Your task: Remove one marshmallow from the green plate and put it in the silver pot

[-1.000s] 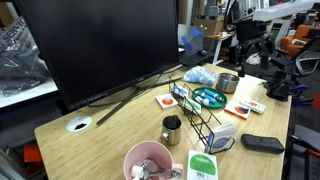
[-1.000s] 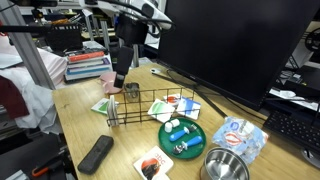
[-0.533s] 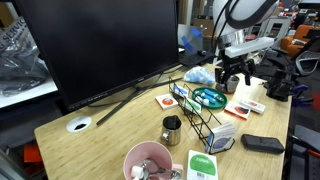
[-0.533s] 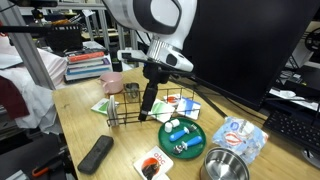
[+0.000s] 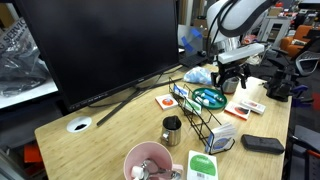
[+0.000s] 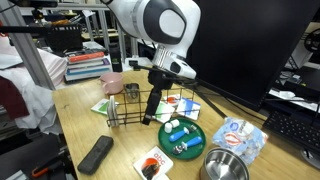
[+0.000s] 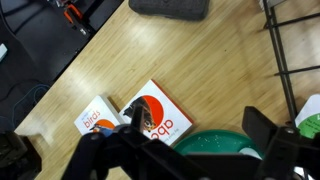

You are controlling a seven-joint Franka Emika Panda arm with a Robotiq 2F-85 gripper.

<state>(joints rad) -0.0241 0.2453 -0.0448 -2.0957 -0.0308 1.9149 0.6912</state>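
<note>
The green plate (image 5: 208,98) (image 6: 178,129) lies on the wooden table beside a wire rack, with white marshmallows on it. It also shows in an exterior view (image 6: 182,136) and in the wrist view (image 7: 208,144). The silver pot (image 6: 225,165) stands just beyond the plate; in an exterior view (image 5: 229,84) my gripper partly covers it. My gripper (image 5: 231,77) hangs a little above the plate and beside the rack (image 6: 150,114). In the wrist view its two dark fingers are spread wide and empty (image 7: 193,127), with the plate's rim between them.
A black wire rack (image 6: 150,105) stands next to the plate. Around them are a pink bowl (image 5: 148,160), a small steel jug (image 5: 172,128), orange-and-white cards (image 7: 155,113), a black case (image 6: 96,153), a blue bag (image 6: 240,135) and a large monitor (image 5: 100,45).
The arm has come down from high above the table to just over the green plate and rack. The gripper stays open and nothing on the table has moved.
</note>
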